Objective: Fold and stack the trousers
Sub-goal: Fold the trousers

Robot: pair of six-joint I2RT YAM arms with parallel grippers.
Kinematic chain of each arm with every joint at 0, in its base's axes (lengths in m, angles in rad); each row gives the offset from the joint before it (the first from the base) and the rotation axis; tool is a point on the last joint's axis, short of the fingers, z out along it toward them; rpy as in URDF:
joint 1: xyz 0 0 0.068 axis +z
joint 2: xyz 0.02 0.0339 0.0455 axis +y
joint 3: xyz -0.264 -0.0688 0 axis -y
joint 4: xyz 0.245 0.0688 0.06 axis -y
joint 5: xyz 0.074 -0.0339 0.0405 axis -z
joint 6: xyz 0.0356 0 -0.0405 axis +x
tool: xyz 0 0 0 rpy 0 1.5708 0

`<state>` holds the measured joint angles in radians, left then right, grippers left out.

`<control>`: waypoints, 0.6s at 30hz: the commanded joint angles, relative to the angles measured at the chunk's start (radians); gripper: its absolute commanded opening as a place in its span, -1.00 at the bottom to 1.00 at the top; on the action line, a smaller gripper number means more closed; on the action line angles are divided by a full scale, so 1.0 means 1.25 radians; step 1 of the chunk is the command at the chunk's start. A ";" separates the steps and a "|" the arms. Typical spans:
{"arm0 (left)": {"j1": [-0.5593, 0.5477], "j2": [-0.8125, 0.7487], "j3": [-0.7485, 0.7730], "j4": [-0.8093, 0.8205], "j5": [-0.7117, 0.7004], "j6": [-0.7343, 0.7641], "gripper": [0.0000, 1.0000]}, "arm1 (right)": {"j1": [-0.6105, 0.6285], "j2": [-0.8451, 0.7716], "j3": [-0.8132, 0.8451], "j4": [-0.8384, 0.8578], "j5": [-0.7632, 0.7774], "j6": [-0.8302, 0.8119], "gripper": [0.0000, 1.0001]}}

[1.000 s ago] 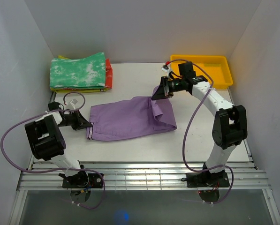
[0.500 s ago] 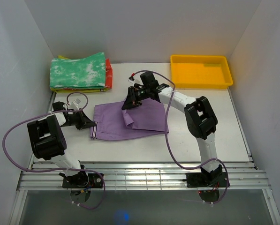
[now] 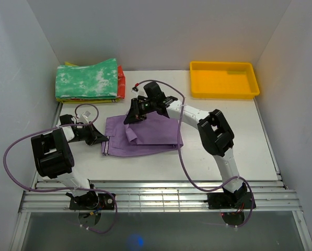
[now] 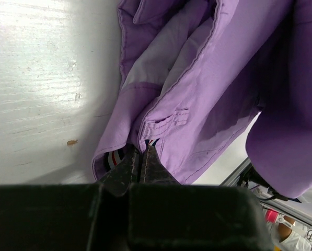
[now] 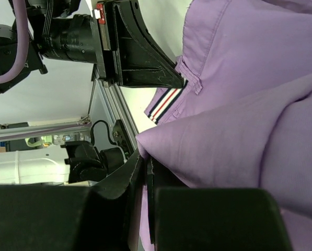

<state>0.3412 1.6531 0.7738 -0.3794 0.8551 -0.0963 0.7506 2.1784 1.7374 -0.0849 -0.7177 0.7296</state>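
The lilac trousers (image 3: pixel 150 137) lie partly folded in the middle of the table (image 3: pixel 243 152). My left gripper (image 3: pixel 100 140) is shut on the striped waistband (image 4: pixel 153 140) at the cloth's left edge. My right gripper (image 3: pixel 128 120) is shut on the leg end (image 5: pixel 213 151), held just above the left half of the trousers. In the right wrist view the left gripper's fingers (image 5: pixel 145 60) show pinching the waistband (image 5: pixel 163 103) beyond the lifted cloth.
A stack of folded garments (image 3: pixel 89 79), green-and-white on top with red and yellow under it, sits at the back left. A yellow tray (image 3: pixel 223 79) stands at the back right. White walls close in on both sides.
My right gripper has carried the leg end from the right side leftward over the trousers, folding them shorter. The left gripper has stayed on the waistband.
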 commanded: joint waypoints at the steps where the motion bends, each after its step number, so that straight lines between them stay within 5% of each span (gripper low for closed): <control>1: -0.010 -0.027 -0.014 0.022 0.025 -0.011 -1.00 | 0.027 0.024 0.050 0.057 0.010 0.034 -0.85; 18: -0.013 -0.060 -0.047 0.048 0.022 -0.030 -1.00 | 0.090 0.130 0.128 0.135 0.018 0.078 -0.85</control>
<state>0.3363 1.6272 0.7288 -0.3332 0.8608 -0.1326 0.8516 2.3394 1.8366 0.0086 -0.6830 0.8047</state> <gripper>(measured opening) 0.025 0.082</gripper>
